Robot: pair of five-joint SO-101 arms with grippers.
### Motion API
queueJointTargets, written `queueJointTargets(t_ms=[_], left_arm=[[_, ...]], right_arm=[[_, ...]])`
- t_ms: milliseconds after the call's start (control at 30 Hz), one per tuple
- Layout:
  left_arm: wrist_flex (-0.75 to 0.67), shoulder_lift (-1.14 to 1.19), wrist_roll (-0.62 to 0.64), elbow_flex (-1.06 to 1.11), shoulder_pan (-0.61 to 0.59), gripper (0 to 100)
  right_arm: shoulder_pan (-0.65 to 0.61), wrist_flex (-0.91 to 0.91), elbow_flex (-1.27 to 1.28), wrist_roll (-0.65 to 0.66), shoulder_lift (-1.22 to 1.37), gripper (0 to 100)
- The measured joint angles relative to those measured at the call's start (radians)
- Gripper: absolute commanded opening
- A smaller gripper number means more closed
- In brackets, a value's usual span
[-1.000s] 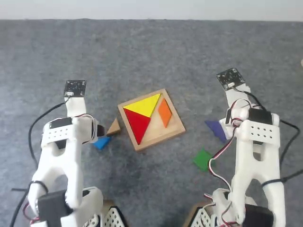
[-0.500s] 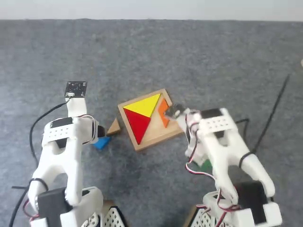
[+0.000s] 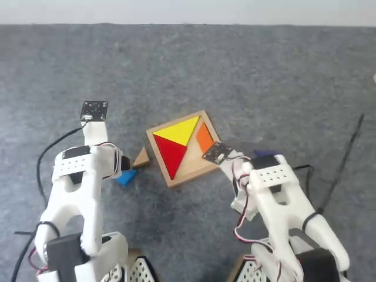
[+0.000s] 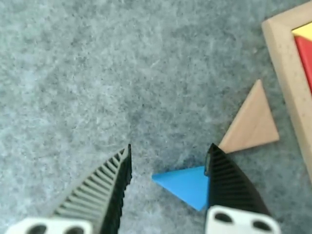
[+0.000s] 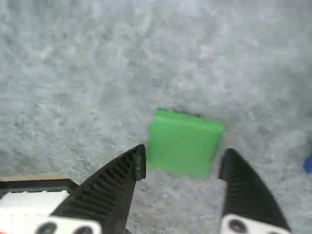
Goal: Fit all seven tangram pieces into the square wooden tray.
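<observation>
The square wooden tray (image 3: pixel 218 160) holds a yellow triangle (image 3: pixel 176 130), a red triangle (image 3: pixel 169 154) and an orange parallelogram (image 3: pixel 204 138). Just left of it on the carpet lie a tan triangle (image 3: pixel 141 157) and a blue triangle (image 3: pixel 126 177). My left gripper (image 4: pixel 169 151) is open and low over the carpet, with the blue triangle (image 4: pixel 183 185) against one finger and the tan triangle (image 4: pixel 251 122) beyond. My right gripper (image 5: pixel 184 152) hangs open over the green square (image 5: pixel 184 142), a finger at each side. A purple piece (image 3: pixel 263 153) peeks out by the right arm (image 3: pixel 270 188).
Everything rests on grey carpet. The left arm (image 3: pixel 79 176) stands left of the tray, and its cable loops off to the left. The tray's wooden rim (image 4: pixel 285 68) is close to the tan triangle. Open carpet stretches behind the tray.
The right arm swung in from the far right toward the tray's right corner, then settled over the green square, covering it in the high view. The left arm stayed still.
</observation>
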Motion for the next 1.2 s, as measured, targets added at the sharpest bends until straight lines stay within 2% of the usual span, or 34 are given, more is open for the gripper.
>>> queueJointTargets(t_ms=[167,467,567,700,833,1000,1200], left_arm=[[0.0,0.0,0.0,0.0,0.0,24],[0.0,0.0,0.0,-0.002,0.0,24],[0.017,0.003,0.0,-0.052,0.006,25],[0.121,0.012,-0.003,-0.155,0.092,25],[0.221,0.104,-0.008,-0.288,0.172,25],[0.239,0.342,0.025,-0.43,0.189,24],[0.252,0.52,0.025,-0.526,0.213,24]], right_arm=[[-0.049,-0.002,0.009,-0.017,0.0,32.5],[-0.051,-0.035,0.012,-0.023,0.0,14.4],[-0.049,-0.06,0.012,-0.08,0.0,7.2],[-0.041,-0.127,0.012,-0.189,-0.017,8.0],[0.041,-0.173,0.014,-0.207,-0.017,8.0],[0.166,-0.247,0.02,-0.21,-0.017,8.0],[0.173,-0.265,0.04,-0.206,-0.02,8.0]])
